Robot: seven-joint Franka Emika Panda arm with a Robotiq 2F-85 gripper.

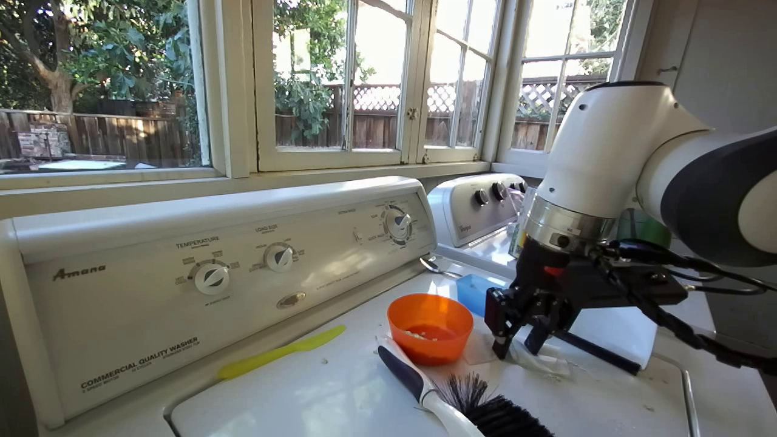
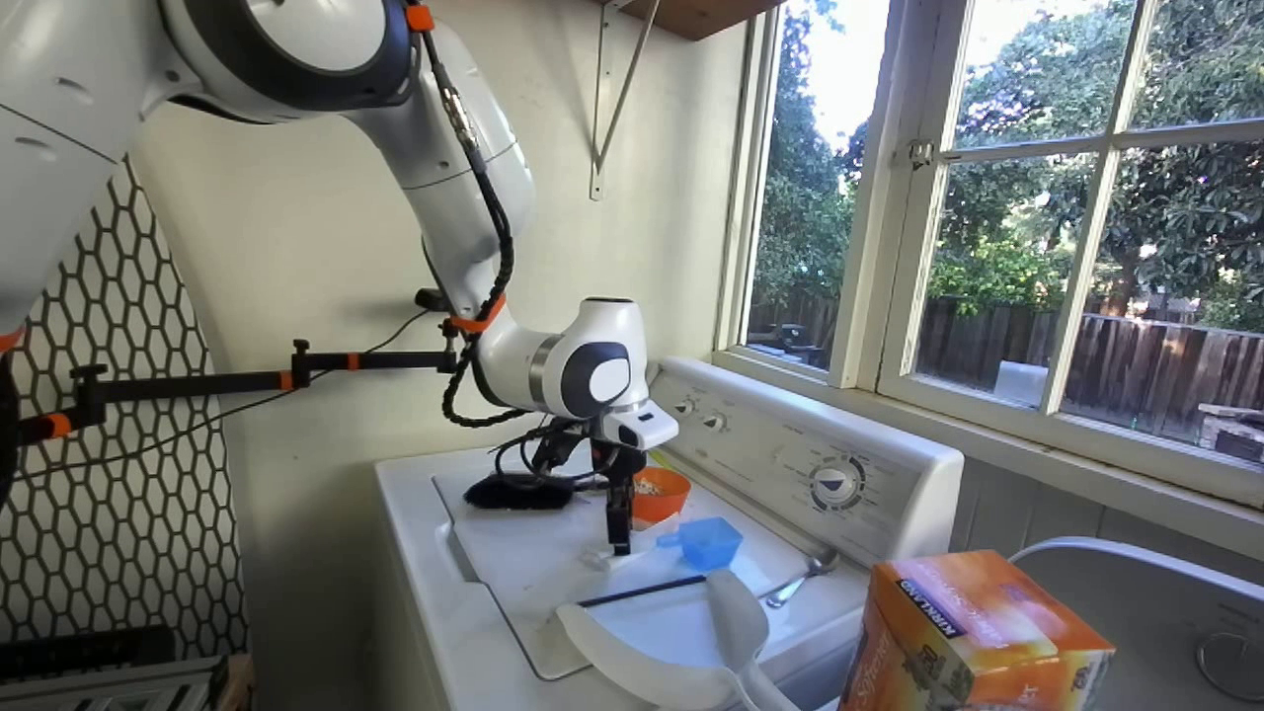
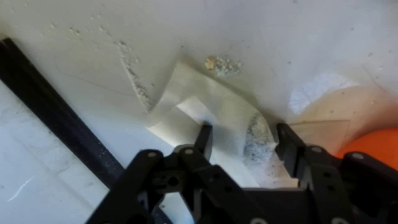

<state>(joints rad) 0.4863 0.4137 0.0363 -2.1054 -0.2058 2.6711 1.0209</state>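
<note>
The fingers of the gripper (image 3: 245, 130) stand wide apart, with part of what looks like a pale paper (image 3: 220, 109) between them; whether they touch it, I cannot tell. Because this paper seems thin and low, the tips could slip over it, or scrape the washer top (image 1: 291, 406) if they are pressed too deep. A careless sideways push could scatter the crumbs (image 3: 222, 66) just beside it, or tip the orange bowl (image 1: 430, 340) near one finger. The paper is whitish, perhaps folded, with one grey speckled patch. It lies between the front edge and the back edge, where the control panel (image 1: 243, 261) rises; toward one end edge is the dustpan (image 2: 743, 620).
</note>
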